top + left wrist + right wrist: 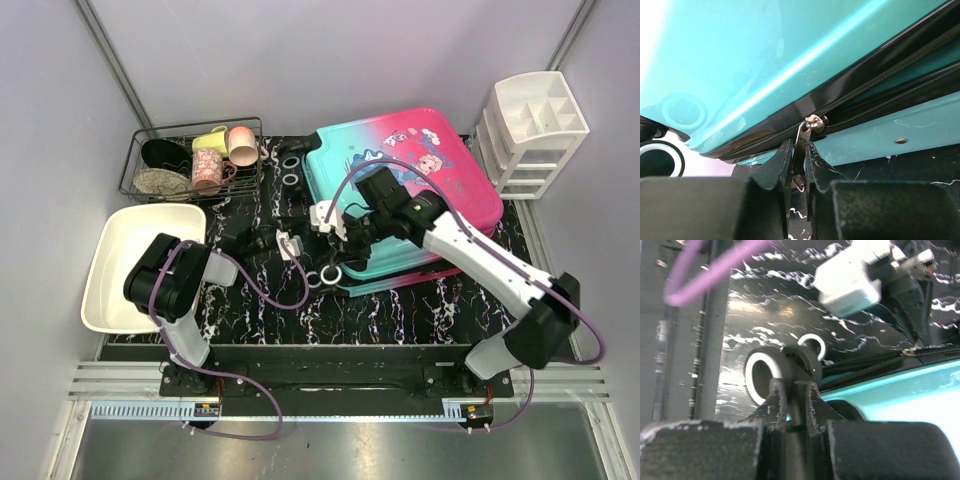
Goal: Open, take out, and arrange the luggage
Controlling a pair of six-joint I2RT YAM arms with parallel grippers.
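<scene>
Nearest the left wrist camera, the left gripper (799, 152) is seen clamped on the zip pull (801, 142), the thin metal tab being pinched between its two fingers just below the slider (815, 122). The slider sits on the black zip band between the two teal shells of the luggage (740, 60), and a wheel (655, 157) is seen at the far left. How much of the zip is already undone cannot be told.

From above, the luggage (420, 190) is found lying flat on the table (400, 310), right of centre, print side up, its lid down.

The right gripper (792, 390) is held at the near-left corner of the case, just in front of a wheel (760, 377). Its fingers are drawn together, and nothing is seen between them.

The opening step is judged to be in hand, and nothing has yet been taken out. For the next move, the pull would need to be drawn along the line of the band and round the corner. The pinch on the small tab would have to be kept, and the shell steadied so that the case is not dragged.
</scene>
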